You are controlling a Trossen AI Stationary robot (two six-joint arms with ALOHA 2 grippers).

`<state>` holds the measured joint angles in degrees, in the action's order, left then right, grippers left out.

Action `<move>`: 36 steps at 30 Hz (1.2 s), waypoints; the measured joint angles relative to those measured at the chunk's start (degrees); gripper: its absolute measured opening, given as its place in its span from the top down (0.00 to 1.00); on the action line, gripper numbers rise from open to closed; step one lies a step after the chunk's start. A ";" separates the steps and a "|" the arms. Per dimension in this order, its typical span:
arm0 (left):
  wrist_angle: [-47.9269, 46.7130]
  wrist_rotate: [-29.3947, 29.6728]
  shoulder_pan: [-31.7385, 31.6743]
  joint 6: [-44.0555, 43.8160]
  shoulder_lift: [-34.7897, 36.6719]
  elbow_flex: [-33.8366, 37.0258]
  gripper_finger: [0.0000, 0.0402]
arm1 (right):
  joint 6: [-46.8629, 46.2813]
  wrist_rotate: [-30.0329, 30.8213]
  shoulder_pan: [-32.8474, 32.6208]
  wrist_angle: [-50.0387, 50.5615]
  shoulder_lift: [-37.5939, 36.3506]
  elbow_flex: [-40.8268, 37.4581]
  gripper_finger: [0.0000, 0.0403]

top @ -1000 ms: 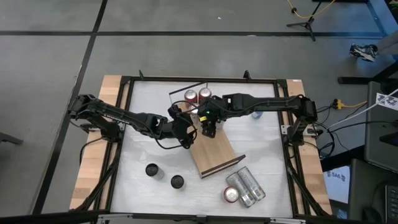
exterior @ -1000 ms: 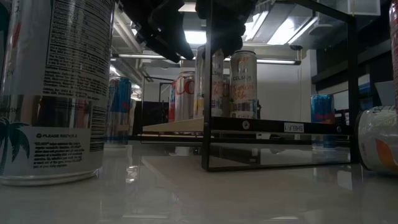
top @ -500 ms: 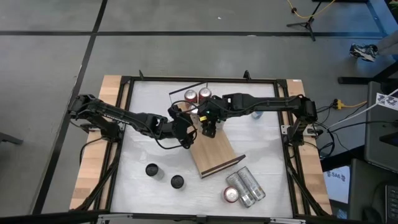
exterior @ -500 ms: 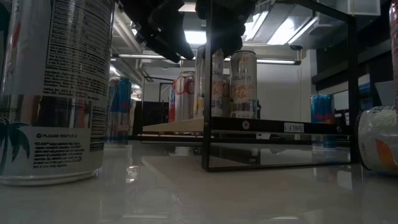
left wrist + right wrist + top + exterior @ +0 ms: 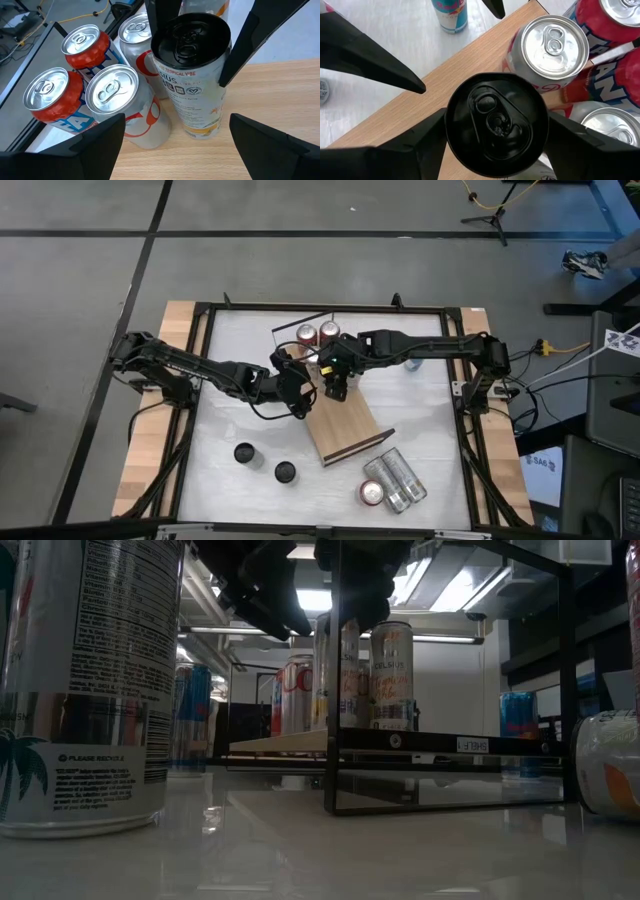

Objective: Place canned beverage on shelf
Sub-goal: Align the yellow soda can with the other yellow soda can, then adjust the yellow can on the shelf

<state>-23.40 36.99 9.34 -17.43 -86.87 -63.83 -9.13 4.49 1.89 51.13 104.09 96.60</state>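
— Two grippers meet over the rail end of the shelf (image 5: 345, 430). Which one has the can?

— The right gripper (image 5: 496, 127): its fingers sit on either side of the black-topped can (image 5: 192, 75) and grip it, and the can stands upright on the wooden board. The left gripper (image 5: 175, 142) faces it from just beside, fingers spread wide, holding nothing.

— What crowds that spot?

— Four cans are packed beside it toward the rail: two silver-and-red cans (image 5: 127, 107) nearest, the first touching or all but touching the black-topped one, and two red cans (image 5: 50, 97) beyond them.

— And the rest of the table?

— On the white tabletop (image 5: 240, 360), two dark-topped cans (image 5: 245, 454) stand upright, well apart from the board on the left arm's side. A pair of silver cans (image 5: 392, 480) lies on its side near the board's far end. A blue can (image 5: 449, 15) stands off the shelf toward the right arm's base.

— The low view?

— A big can (image 5: 85, 680) fills its near left and hides much behind it.
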 joint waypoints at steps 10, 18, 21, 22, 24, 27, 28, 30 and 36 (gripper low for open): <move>0.00 0.00 0.00 -0.02 0.00 0.00 0.12 | 0.00 0.00 0.00 0.00 0.00 0.00 0.30; -0.01 0.00 0.00 -0.02 0.00 0.00 0.12 | 0.00 0.00 0.00 0.00 0.00 -0.01 0.30; 0.00 0.00 0.01 -0.02 0.00 0.00 0.12 | 0.00 0.00 0.00 0.02 0.00 0.00 0.29; 0.00 0.00 0.00 -0.02 0.00 0.00 0.12 | 0.02 0.00 0.00 0.00 0.00 -0.02 0.28; 0.00 0.00 0.00 -0.02 0.00 0.00 0.12 | -0.01 -0.13 0.00 -0.09 0.00 -0.02 0.24; 0.00 -0.02 0.02 -0.02 0.00 0.00 0.12 | -0.02 -0.13 -0.03 -0.09 0.00 -0.01 0.17; 0.00 0.00 0.00 -0.02 0.00 0.00 0.12 | -0.02 -0.11 -0.04 -0.09 0.00 -0.02 0.15; -0.01 0.00 0.00 -0.02 0.00 0.00 0.12 | -0.02 -0.11 -0.04 -0.11 0.00 -0.02 0.11; 0.00 0.00 0.00 -0.02 0.00 0.00 0.12 | -0.02 -0.11 -0.02 -0.22 0.00 -0.02 0.05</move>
<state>-23.40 36.99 9.34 -17.45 -86.87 -63.83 -9.14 4.38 1.87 50.92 104.09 96.57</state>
